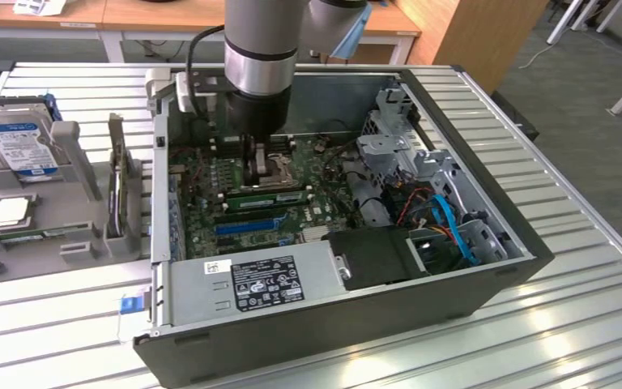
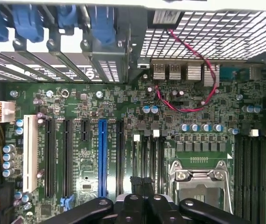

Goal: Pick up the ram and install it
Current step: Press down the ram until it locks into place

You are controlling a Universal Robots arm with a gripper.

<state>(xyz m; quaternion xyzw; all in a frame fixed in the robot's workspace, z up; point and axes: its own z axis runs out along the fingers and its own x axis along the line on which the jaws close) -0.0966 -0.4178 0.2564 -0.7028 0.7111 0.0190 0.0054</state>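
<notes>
Your jaws are clenched tight, and I can't make out anything pinched between them. In the wrist view the gripper [image 2: 142, 203] sits right over the black memory slots [image 2: 147, 158] beside the CPU socket [image 2: 200, 184], with the long blue slot [image 2: 102, 156] and a white slot [image 2: 29, 154] further along the motherboard [image 2: 123, 107]. A red wire [image 2: 189, 70] loops near the rear ports.

From the exterior view, your gripper [image 1: 259, 162] is down inside the open PC case [image 1: 484, 275], near the middle of the board. The ram [image 1: 266, 194] is standing upright in the memory slots just beside the jaws; whether it's fully seated, I can't tell. The power supply [image 1: 257, 284] sits at the case's near edge.

Outside the case, by the slatted tabletop's [image 1: 570, 324] edge on the exterior view's left, a grey holder [image 1: 41, 219] carries the blue-labelled hard drive [image 1: 14, 142].
</notes>
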